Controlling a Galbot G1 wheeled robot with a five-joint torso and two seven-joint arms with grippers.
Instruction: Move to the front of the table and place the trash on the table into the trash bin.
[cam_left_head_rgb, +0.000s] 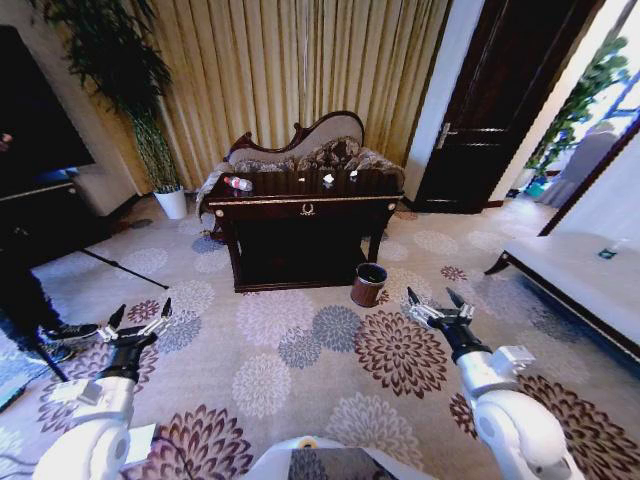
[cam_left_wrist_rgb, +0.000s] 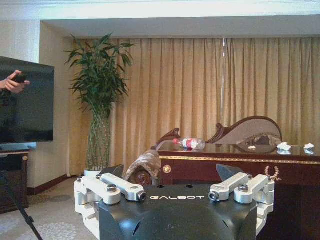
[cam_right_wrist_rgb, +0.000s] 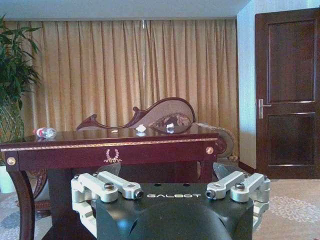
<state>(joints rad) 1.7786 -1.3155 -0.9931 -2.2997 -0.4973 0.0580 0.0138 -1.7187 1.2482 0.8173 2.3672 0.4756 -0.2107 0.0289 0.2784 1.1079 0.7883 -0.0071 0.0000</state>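
The desk stands in the upper middle of the head view, well apart from both grippers, which are held level, higher than the desk's top. The left gripper sits in the lower left of the frame with its fingers spread wide and nothing between them. The right gripper sits right of centre, also spread wide and empty.

On the desk's top the water bottle lies on its side near the left end, far above and to the right of the left gripper. Two white paper scraps rest toward the right half of the top, above and to the left of the right gripper. The trash bin stands on the carpet by the desk's front right leg, just left of and slightly above the right gripper, closer to it than any other task item.

In the left wrist view the bottle shows its red label beyond the open fingers, and the scraps sit at the right edge. In the right wrist view the bottle is in full view beside the plant; the scraps are too small to make out in shape. The sofa is mostly hidden behind the desk.
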